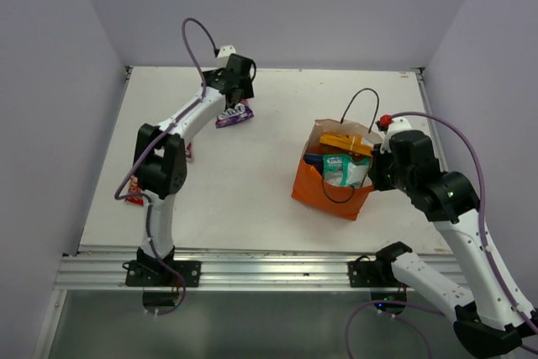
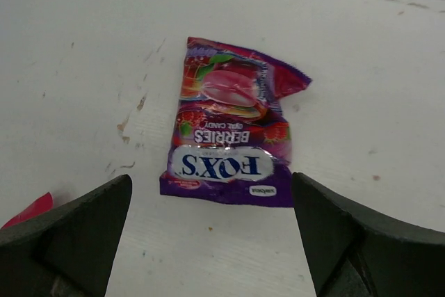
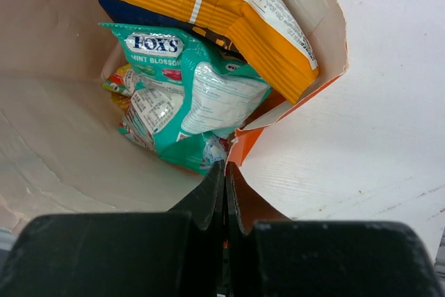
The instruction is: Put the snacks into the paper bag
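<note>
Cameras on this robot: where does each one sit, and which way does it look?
Top external: above, behind the arms, looking down on the white table; both arms show.
Left wrist: looks down at the purple foil candy packet; open left gripper fingers frame it.
Right wrist: looks into the orange paper bag; right gripper shut on its rim.
Shared: top view also shows packet and bag.

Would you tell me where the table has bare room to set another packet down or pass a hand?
Bare white table lies between the purple foil packet and the orange paper bag, and along the near edge before it. Crowded: the bag's inside, and the left edge around the left arm and red foil packet.
</note>
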Controlling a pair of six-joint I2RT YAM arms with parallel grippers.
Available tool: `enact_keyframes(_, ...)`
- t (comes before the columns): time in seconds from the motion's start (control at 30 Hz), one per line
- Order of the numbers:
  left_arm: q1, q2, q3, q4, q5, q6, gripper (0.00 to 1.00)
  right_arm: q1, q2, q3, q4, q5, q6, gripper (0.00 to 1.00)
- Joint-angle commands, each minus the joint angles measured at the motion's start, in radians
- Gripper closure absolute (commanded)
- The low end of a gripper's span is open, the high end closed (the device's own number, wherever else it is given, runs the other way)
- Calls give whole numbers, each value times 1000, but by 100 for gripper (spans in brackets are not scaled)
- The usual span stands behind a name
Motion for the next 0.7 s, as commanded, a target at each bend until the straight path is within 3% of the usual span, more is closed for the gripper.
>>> enact_keyframes(0.0,77,82,94,-19,99,39,0,3,20,11,31,35,29,100)
enact_keyframes(0.23,187,309,250,27,200,73,0,3,81,3,50,75,65,100)
enact_keyframes(0.33,217,403,261,76,307,93,0,2,115,5,63,76,76,100)
enact_keyframes(0.47,217,454,243,84,335,91,3,3,153,20,74,76,78,100)
enact_keyframes(0.5,217,461,233,81,338,88,9,2,158,26,76,76,76,100)
enact_keyframes(0.53,217,461,208,79,344,87,46,3,163,31,79,73,76,100)
enact_keyframes(0.57,217,452,183,88,351,87,67,3,166,32,82,72,78,100)
enact_keyframes(0.6,217,434,152,100,351,76,100,3,166,31,83,73,78,100)
enact_keyframes(0.67,217,347,45,149,337,68,100,2,164,26,85,64,78,100)
